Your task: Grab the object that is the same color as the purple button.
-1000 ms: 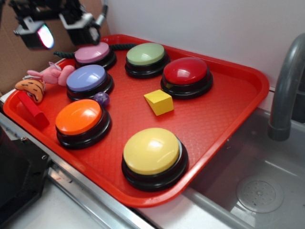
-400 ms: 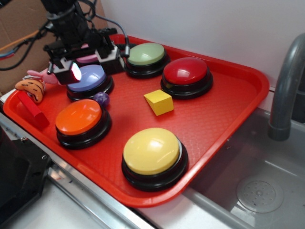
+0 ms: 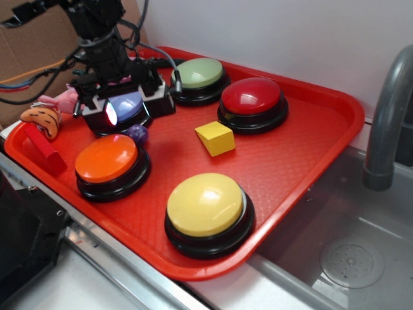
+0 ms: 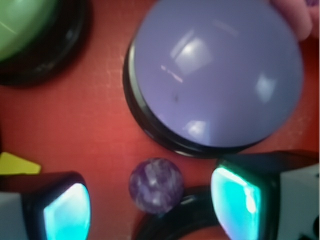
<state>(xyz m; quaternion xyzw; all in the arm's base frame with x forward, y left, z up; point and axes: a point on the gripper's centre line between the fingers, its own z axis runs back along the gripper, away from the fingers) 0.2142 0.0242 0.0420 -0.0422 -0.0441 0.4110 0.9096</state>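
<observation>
The red tray (image 3: 303, 155) fills the exterior view. At its upper left I hang over the purple button (image 4: 217, 75), my gripper (image 4: 152, 210) spread wide and holding nothing. The orange button (image 3: 108, 158) sits left of centre, and its black base crowds the target from below. The yellow wedge (image 3: 215, 137) lies clear to the right. The object (image 4: 156, 186) rests low in my wrist view between my fingers (image 4: 67, 212). It looks light, hard, glossy and prone to slip or roll, so I would pinch across its middle.
</observation>
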